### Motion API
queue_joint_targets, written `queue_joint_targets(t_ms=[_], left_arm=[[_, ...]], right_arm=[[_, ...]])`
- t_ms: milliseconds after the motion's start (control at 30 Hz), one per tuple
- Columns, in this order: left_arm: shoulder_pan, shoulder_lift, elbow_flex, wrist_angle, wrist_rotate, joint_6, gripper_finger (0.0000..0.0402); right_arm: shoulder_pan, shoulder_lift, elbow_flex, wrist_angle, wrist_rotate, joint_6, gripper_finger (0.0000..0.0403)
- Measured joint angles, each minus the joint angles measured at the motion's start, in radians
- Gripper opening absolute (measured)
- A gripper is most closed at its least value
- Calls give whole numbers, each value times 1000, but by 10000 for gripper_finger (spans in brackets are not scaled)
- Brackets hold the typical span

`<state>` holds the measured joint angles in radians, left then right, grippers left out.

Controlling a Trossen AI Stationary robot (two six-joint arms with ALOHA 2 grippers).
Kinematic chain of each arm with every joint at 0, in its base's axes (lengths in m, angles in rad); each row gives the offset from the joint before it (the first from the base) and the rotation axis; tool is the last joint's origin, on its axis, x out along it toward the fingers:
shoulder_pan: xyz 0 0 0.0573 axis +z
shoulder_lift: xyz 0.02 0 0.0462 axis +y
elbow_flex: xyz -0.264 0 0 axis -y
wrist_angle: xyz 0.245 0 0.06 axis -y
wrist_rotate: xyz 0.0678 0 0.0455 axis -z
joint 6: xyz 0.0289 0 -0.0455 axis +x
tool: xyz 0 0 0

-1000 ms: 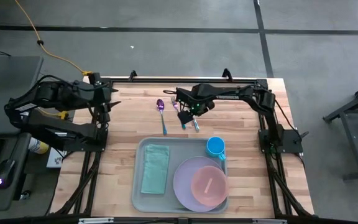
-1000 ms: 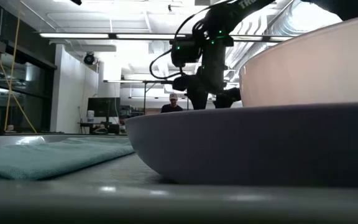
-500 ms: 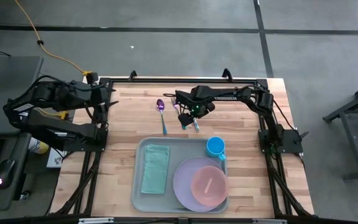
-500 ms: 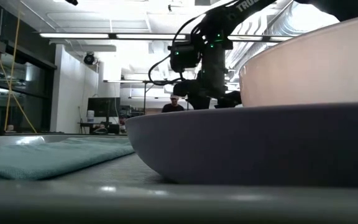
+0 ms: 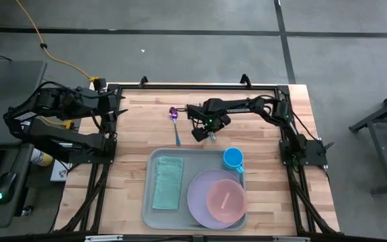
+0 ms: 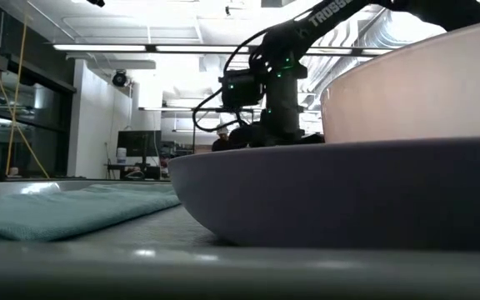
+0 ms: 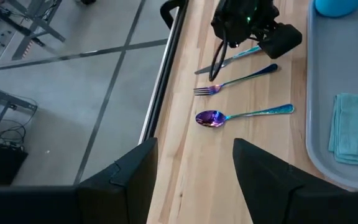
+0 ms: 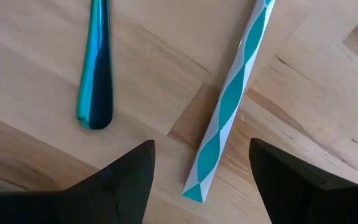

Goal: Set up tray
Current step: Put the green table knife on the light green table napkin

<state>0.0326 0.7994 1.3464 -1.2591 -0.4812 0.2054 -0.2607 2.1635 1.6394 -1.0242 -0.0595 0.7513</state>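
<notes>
The pale wooden butcher-block worktop (image 5: 133, 144) fills the middle of the high view, and the large pale grey-blue plastic tray (image 5: 149, 208) with its raised rim sits in the lower centre of that frame. On it lie a folded teal cloth (image 5: 168, 181) at the left, a round lavender plate (image 5: 200, 195) carrying a pink bowl (image 5: 225, 200) at the lower right, and a blue cup (image 5: 233, 158) at the upper right corner.

The cutlery is not yet on the tray. Just above the tray's top edge lie an iridescent purple-and-teal spoon (image 7: 241, 115), a matching fork (image 7: 235, 81) and a knife (image 7: 241, 55) with a teal-and-white faceted handle (image 8: 232, 102), side by side and close together.

The right claw (image 5: 203, 130) is low over the knife and fork, fingers spread wide; its wrist view shows the faceted handle lying between the two dark fingers, with the fork's teal handle end (image 8: 95, 74) just beside. The left claw (image 5: 113, 107), also spread, waits at the upper left of the worktop.

To my eye the job now is picking up one piece cleanly. The handle lies slanted across the gap, so I would square the fingers across it, keep clear of the neighbouring fork, press right down to the wood and close slowly, since thin flat metal can slip or skid.
</notes>
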Motion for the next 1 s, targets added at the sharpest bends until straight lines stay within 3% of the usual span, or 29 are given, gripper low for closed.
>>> queue_joint_targets(t_ms=[500, 1000], left_arm=[[0, 0, 1, -31, 2, 10, 239], [0, 0, 1, -32, 3, 10, 239]], right_arm=[[20, 52, 5, 2, 15, 53, 231], [27, 55, 1, 5, 5, 66, 136]])
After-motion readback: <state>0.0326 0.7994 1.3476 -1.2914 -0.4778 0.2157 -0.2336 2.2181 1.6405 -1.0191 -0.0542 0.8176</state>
